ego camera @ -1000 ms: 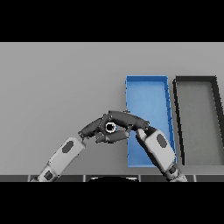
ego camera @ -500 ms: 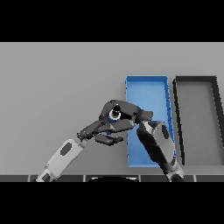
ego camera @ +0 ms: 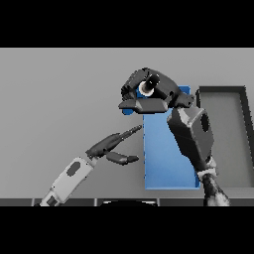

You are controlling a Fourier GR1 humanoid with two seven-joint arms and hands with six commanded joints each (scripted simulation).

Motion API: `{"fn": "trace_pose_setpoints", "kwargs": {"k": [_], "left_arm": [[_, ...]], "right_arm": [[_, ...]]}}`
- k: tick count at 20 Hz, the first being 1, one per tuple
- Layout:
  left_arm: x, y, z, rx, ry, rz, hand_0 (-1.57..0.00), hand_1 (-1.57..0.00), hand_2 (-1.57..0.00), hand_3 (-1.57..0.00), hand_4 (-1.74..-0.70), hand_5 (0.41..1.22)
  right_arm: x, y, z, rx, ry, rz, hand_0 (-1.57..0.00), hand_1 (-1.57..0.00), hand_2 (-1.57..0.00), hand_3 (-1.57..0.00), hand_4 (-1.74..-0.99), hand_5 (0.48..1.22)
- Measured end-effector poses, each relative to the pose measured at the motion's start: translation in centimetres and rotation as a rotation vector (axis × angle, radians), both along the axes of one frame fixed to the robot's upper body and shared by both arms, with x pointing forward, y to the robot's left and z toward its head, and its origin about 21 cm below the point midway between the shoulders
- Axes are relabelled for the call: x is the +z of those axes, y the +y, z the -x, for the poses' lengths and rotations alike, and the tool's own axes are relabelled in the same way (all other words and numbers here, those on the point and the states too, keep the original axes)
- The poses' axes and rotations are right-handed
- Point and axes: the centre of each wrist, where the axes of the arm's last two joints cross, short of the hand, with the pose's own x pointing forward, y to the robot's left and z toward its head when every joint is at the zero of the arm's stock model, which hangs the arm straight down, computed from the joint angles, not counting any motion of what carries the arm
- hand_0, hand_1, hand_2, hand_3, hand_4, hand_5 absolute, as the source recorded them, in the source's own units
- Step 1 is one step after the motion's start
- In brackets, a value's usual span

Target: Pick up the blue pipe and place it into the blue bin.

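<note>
Right hand [ego camera: 151, 94]: raised above the worktop [ego camera: 59, 99], my fingers [ego camera: 134, 104] curled tight round the blue pipe [ego camera: 147, 88], thumb closing the hold from below.
Blue pipe: inside my right fist, mostly hidden; only its ring-shaped end shows, facing up toward me, with a sliver of blue under my fingers.
Blue bin [ego camera: 163, 163]: directly beneath and just right of my fist; I hang over its far left corner, so part of my fist looks outside the left wall.
Left hand [ego camera: 111, 148]: low, left of the bin's left wall, fingers straight and relaxed, holding nothing.
Dark bin [ego camera: 225, 134]: right of the blue one, beyond my right forearm; not the goal.
Step in hand: carrying the pipe over the bin, as I judge it.
Doing it well: shift my fist right and toward me until it sits over the bin floor, lower it close, then loosen my fingers.
Risk: letting go here could drop the pipe on the wall or outside it.
</note>
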Motion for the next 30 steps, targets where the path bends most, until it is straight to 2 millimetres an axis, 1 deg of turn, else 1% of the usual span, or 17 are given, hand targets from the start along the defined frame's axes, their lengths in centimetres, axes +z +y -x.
{"fn": "trace_pose_setpoints", "kwargs": {"k": [3, 5, 6, 9, 12, 13, 14, 15, 19, 21, 22, 24, 25, 27, 28, 29, 30], "left_arm": [[0.4, 0.1, -0.1, 0.008, 0.007, -0.016, 0.00, 0.00, 0.00, 0.00, -0.84, 0.481], [0.2, 0.3, 0.0, 0.009, 0.001, -0.022, 0.00, 0.00, 0.00, 0.00, -0.84, 0.474], [0.2, 0.2, 0.2, 0.015, -0.006, -0.019, 0.00, 0.00, 0.00, 0.00, -0.83, 0.470], [-0.1, 0.8, 0.0, 0.038, -0.004, -0.049, 0.00, 0.00, 0.00, 0.00, -0.83, 0.463], [0.3, 0.6, 0.4, 0.036, -0.025, -0.037, 0.00, 0.00, 0.00, 0.00, -0.83, 0.462], [0.1, 0.9, 0.2, 0.042, -0.015, -0.040, 0.00, 0.00, 0.00, 0.00, -0.83, 0.463], [0.0, 0.8, 0.4, 0.032, -0.021, -0.035, 0.00, 0.00, 0.00, 0.00, -0.83, 0.464], [0.1, 0.9, 0.1, 0.034, -0.021, -0.042, 0.00, 0.00, 0.00, 0.00, -0.83, 0.466], [0.0, 0.8, 0.8, 0.021, -0.012, -0.034, 0.00, 0.00, 0.00, 0.00, -0.83, 0.470], [0.0, 0.7, 0.7, 0.025, -0.008, -0.043, 0.00, 0.00, 0.00, 0.00, -0.83, 0.470], [0.0, 0.8, 0.6, 0.029, -0.008, -0.043, 0.00, 0.00, 0.00, 0.00, -0.83, 0.471], [0.4, 0.5, 0.5, 0.033, -0.015, -0.040, 0.00, 0.00, 0.00, 0.00, -0.83, 0.474], [0.1, 0.3, 0.7, 0.027, -0.004, -0.037, 0.00, 0.00, 0.00, 0.00, -0.83, 0.475], [0.1, 0.7, 0.8, 0.027, -0.010, -0.040, 0.00, 0.00, 0.00, 0.00, -0.83, 0.474], [0.1, 0.7, 0.8, 0.022, -0.006, -0.047, 0.00, 0.00, 0.00, 0.00, -0.83, 0.474], [0.1, 0.9, 0.6, 0.030, -0.009, -0.050, 0.00, 0.00, 0.00, 0.00, -0.83, 0.476], [0.2, 0.6, 0.8, 0.025, -0.009, -0.042, 0.00, 0.00, 0.00, 0.00, -0.83, 0.476]], "right_arm": [[0.7, -1.8, -2.2, -0.162, 0.000, 0.002, -1.57, -1.57, -1.57, -1.57, -1.498, 1.221], [0.3, -3.8, -3.8, -0.286, 0.041, 0.038, -1.57, -1.57, -1.57, -1.57, -1.498, 1.221], [-0.7, -5.4, -4.9, -0.343, 0.080, 0.044, -1.57, -1.57, -1.57, -1.57, -1.499, 1.221], [-3.3, -8.6, -7.0, -0.456, 0.213, 0.067, -1.57, -1.57, -1.57, -1.57, -1.499, 1.221], [-7.2, -10.5, -7.7, -0.547, 0.338, 0.106, -1.57, -1.57, -1.57, -1.57, -1.499, 1.221], [-8.1, -11.6, -7.7, -0.577, 0.369, 0.125, -1.57, -1.57, -1.57, -1.57, -1.499, 1.221], [-9.6, -11.9, -7.7, -0.598, 0.414, 0.149, -1.57, -1.57, -1.57, -1.57, -1.499, 1.221], [-10.2, -12.4, -7.5, -0.634, 0.445, 0.171, -1.57, -1.57, -1.57, -1.57, -1.499, 1.221], [-14.7, -13.8, -5.8, -0.750, 0.631, 0.241, -1.57, -1.57, -1.57, -1.57, -1.499, 1.221], [-16.4, -14.1, -5.1, -0.792, 0.683, 0.295, -1.57, -1.57, -1.57, -1.08, -1.586, 1.221], [-17.1, -14.3, -4.8, -0.801, 0.695, 0.326, -1.57, -1.57, -1.57, -1.18, -1.569, 1.221], [-19.0, -14.7, -4.1, -0.806, 0.741, 0.396, -1.57, -1.57, -1.57, -0.85, -1.631, 1.221], [-19.7, -14.4, -3.7, -0.809, 0.759, 0.430, -1.57, -1.57, -1.57, -0.69, -1.653, 1.205], [-21.5, -14.4, -3.1, -0.827, 0.817, 0.497, -1.57, -1.57, -1.57, -1.01, -1.583, 1.199], [-22.1, -14.2, -3.3, -0.840, 0.863, 0.514, -1.46, -1.38, -1.33, -0.81, -1.534, 1.190], [-23.0, -14.0, -2.9, -0.844, 0.930, 0.524, -1.17, -1.11, -1.07, -0.65, -1.477, 1.178], [-23.1, -14.3, -2.9, -0.839, 0.968, 0.544, -0.94, -0.88, -0.85, -0.52, -1.404, 1.159]]}}
